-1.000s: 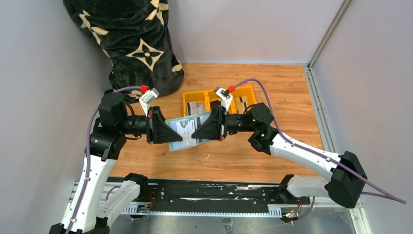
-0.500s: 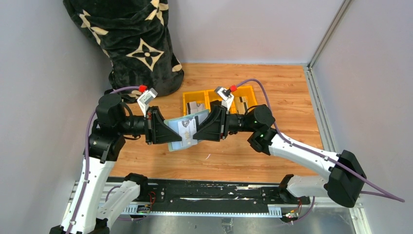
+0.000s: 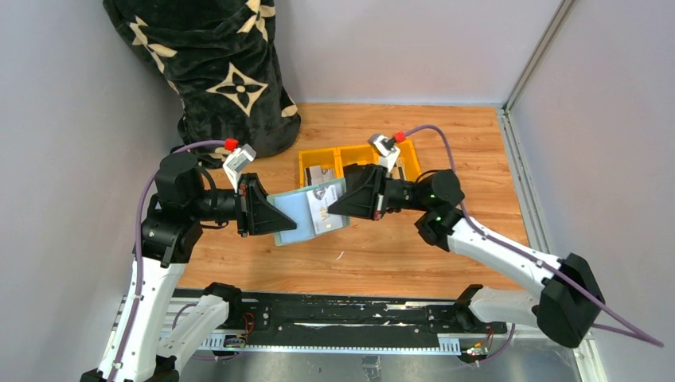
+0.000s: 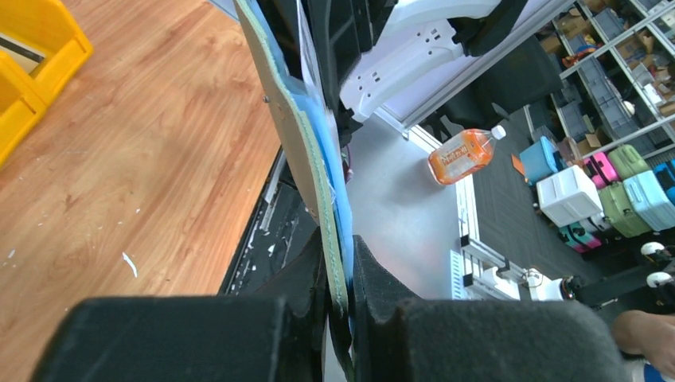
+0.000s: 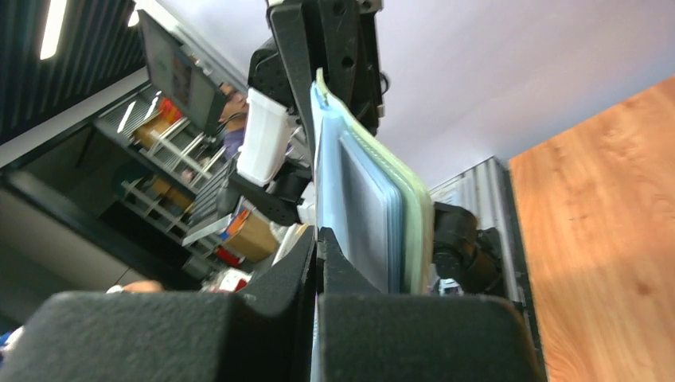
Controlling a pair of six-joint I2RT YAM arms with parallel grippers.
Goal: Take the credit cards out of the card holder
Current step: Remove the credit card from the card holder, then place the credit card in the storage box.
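Observation:
The sage-green card holder (image 3: 291, 220) hangs open above the table between both arms, its blue-tinted clear sleeves facing up. My left gripper (image 3: 271, 217) is shut on its left edge; in the left wrist view the jaws (image 4: 341, 243) pinch the green cover (image 4: 293, 131) and the sleeves. My right gripper (image 3: 336, 208) is shut on a white credit card (image 3: 325, 215) that lies over the holder's right half. In the right wrist view the jaws (image 5: 317, 235) clamp the thin card edge (image 5: 321, 159), with the holder (image 5: 415, 219) just beside it.
A yellow three-compartment tray (image 3: 306, 157) stands behind the holder, with cards (image 3: 322, 173) lying in its compartments; its corner shows in the left wrist view (image 4: 36, 60). A black patterned fabric bag (image 3: 215, 64) stands at the back left. Grey walls close in both sides.
My right gripper has drawn back to the right with the white card, which now lies further right over the holder. The left gripper has held the holder almost still.

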